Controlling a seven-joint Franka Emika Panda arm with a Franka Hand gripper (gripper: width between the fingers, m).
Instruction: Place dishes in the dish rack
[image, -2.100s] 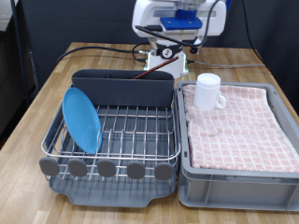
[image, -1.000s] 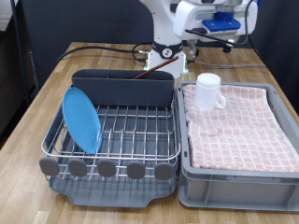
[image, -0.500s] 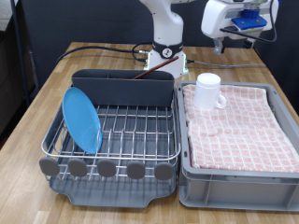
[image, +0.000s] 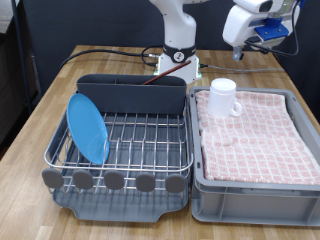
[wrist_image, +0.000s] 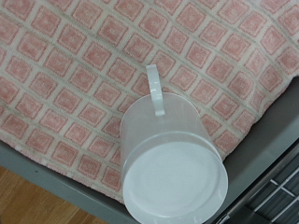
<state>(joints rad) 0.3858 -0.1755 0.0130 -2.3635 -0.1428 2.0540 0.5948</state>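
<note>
Exterior view: Franka hand and gripper (image: 243, 48) at the upper right of the frame, raised well above the wooden table (image: 40, 110), above and to the right of the white mug (image: 223, 97). Fingers mostly hidden under the white housing; cannot tell how far apart the jaws stand, and nothing seen between them.

White mug upside down on the pink checked cloth (image: 260, 135), at the upper left corner of the grey bin (image: 250, 200), handle pointing toward the frame's lower right. Well apart from the gripper, below it and to its left in this frame, not touched.

Light-blue plate (image: 87, 127) standing on edge in the silver wire dish rack (image: 140, 140), at the left side of the rack, leaning slightly toward the frame's left. Dark grey tray under the wire grid, tall dark grey compartment (image: 135, 95) along the rack's far edge. Rack at centre left of the frame, bin just beside it on the right.

Wrist view: mug (wrist_image: 173, 163) filling the lower centre of the frame, round flat base turned to the camera, handle running from it toward the frame's middle. Checked cloth (wrist_image: 84, 65) above it and to its left, grey bin rim (wrist_image: 266, 140) along the right edge, a bit of rack wire at the lower right corner. No fingertips in this frame.
</note>
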